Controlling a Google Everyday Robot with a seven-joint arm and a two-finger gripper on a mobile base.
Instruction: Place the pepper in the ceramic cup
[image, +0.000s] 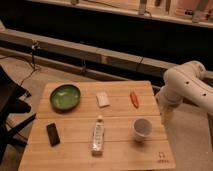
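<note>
Slim orange-red tapered pepper (134, 98) lies flat at the right rear of the slatted wooden worktop (75, 150), apart from the small whitish round ceramic cup (142, 129), which stands upright just in front of it. The gripper (165, 115) on the white arm (187, 82) hangs off the worktop's right edge, touching neither; jaws open or closed, cannot tell. Also on top: wide green bowl (65, 96), small white block (103, 99), clear bottle (98, 136) on its side, flat black object (53, 134).

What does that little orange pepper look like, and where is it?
The pepper is small, slim, orange-red and tapered. It lies flat on the wooden table, near the far right corner, pointing roughly away from the camera. Nothing touches it: the cup stands apart, nearer the camera. The arm is off the table's right side, and its end effector is in view.
</note>
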